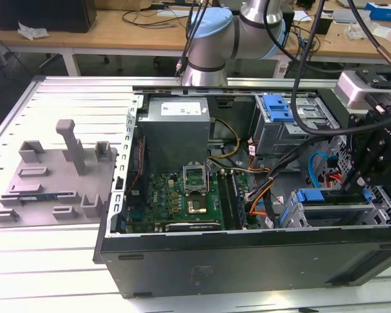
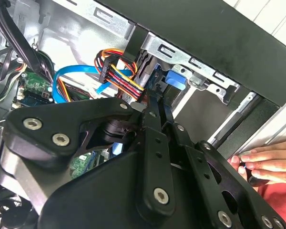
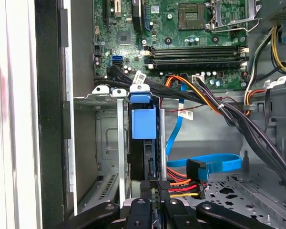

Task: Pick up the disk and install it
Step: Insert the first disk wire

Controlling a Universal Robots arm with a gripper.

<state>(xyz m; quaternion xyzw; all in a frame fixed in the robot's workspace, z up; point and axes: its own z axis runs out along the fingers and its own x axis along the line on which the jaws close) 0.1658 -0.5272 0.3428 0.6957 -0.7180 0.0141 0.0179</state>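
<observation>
The claw (image 3: 155, 202) is clamped on the disk (image 3: 144, 125), holding it on edge, lined up inside the drive cage (image 3: 105, 95) for seating.

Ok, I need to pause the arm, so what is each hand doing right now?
Robot hand: at the end of the disk; closed on it.
Person's hand: resting by the case.

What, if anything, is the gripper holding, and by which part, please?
The gripper appears to pinch the disk by its near end, the disk standing edge-on in the drive cage.
</observation>
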